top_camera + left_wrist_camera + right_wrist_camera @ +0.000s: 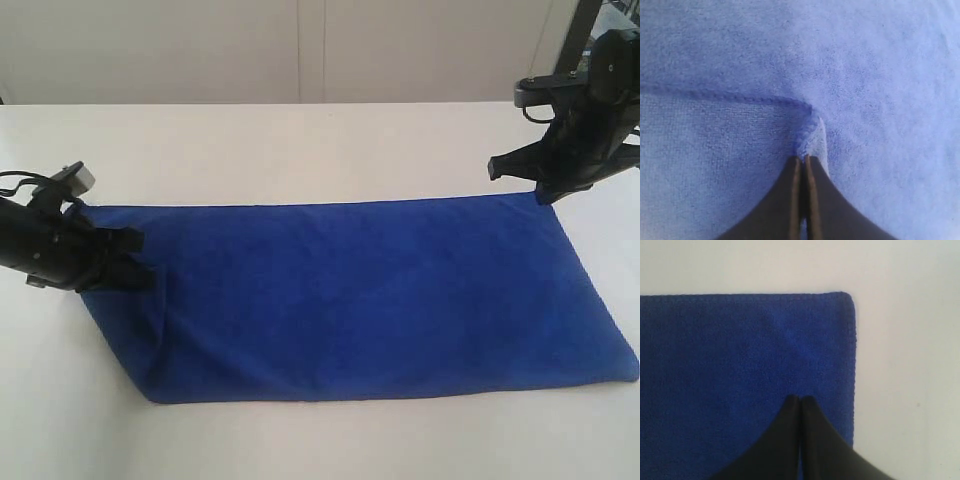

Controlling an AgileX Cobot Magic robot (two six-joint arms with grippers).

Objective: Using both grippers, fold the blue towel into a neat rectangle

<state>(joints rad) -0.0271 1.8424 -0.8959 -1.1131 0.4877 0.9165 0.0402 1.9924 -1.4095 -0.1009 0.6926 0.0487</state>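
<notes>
Two pincers work on one blue towel [380, 300], which lies stretched out on the white surface [300, 150]. In the exterior view the towel runs from 9 o'clock to 3 o'clock across the middle. Its long far edge is straight, and its end at 9 o'clock is drawn into a slanting crease. The left pincer [140, 270] sits low at 9 o'clock, on this creased end. The right pincer [545, 192] stands at 2 o'clock, right at the far corner of the towel.

In the left wrist view the left pincer [801, 159] is pressed together, and a small piece of the stitched hem [809, 135] rises between its tips. So it pinches the towel [880, 75] at the edge.

In the right wrist view the right pincer [800, 399] is also pressed together, above the towel [715, 365] and near its corner. The cloth under it looks flat and not gathered, with the bare surface [910, 365] just beside it. I cannot tell if any cloth is caught there.

I judge that the step in hand is drawing the turned-in left end of the towel outward to spread it flat, and the fold itself is not yet made. The next move is for the left pincer alone to pull its end out to the left and let go, while the right one stays still. The left end should first be laid out flat, so that edge meets edge without a twist.
</notes>
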